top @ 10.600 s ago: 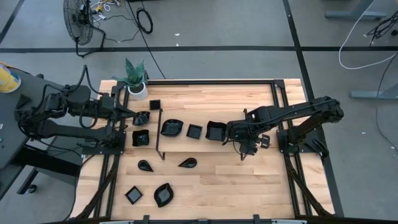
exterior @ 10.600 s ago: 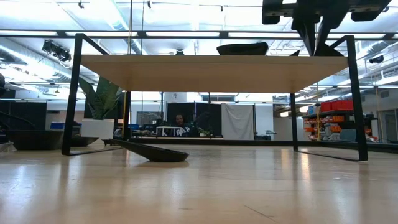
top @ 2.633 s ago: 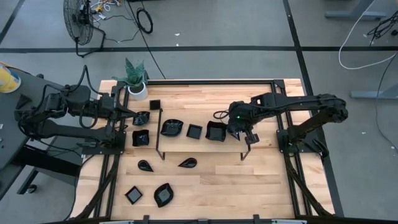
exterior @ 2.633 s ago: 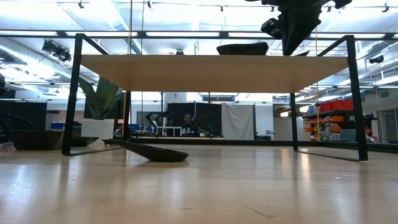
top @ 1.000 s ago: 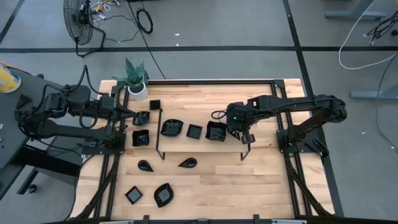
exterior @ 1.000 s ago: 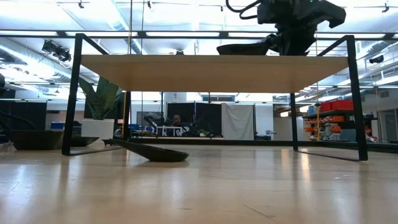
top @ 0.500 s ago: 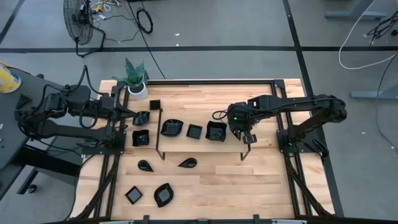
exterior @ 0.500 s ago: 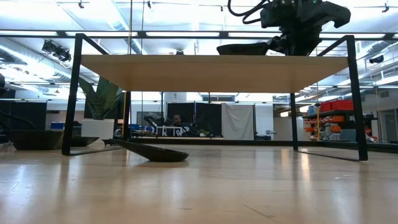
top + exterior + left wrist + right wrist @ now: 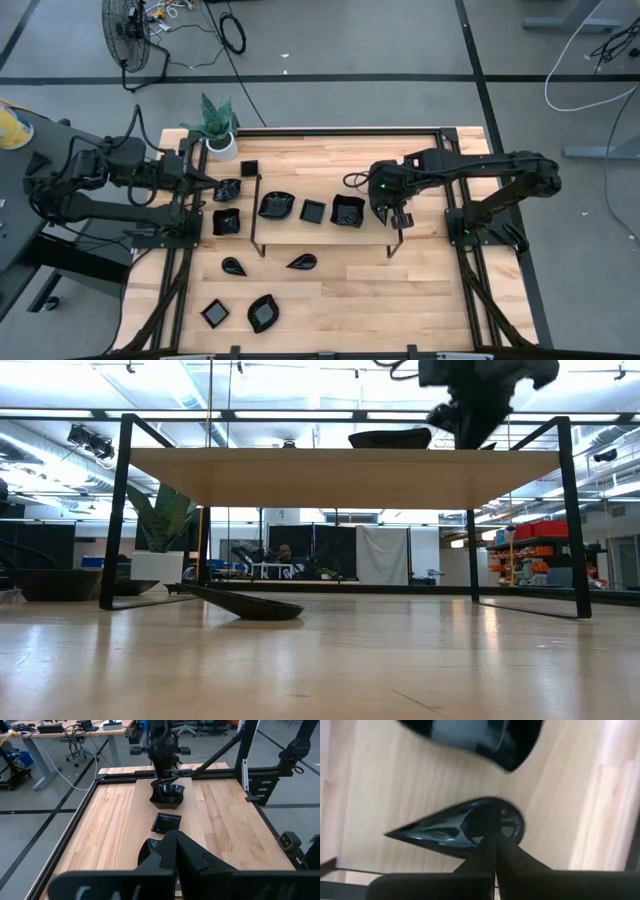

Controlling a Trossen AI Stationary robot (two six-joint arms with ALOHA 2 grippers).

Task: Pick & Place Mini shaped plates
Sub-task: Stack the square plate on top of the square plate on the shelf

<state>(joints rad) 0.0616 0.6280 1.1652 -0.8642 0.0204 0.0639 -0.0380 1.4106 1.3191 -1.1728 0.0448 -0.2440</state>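
The right gripper [image 9: 384, 214], fingers pressed together and empty, hangs beside a deep black dish [image 9: 347, 211] at mid-table, while the left gripper [image 9: 212, 182] waits closed at the left edge

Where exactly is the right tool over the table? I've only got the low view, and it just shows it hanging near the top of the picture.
Observer: From above, the right tool is right of centre on the table, just beside a deep black dish.
Operator: Is it open or shut?
Observer: Its wrist view shows the fingers shut, with the tips at a teardrop plate. I cannot tell whether the plate is gripped.
Operator: And the left arm?
Observer: The left tool is shut and sits at the table's left edge, close to the potted plant.
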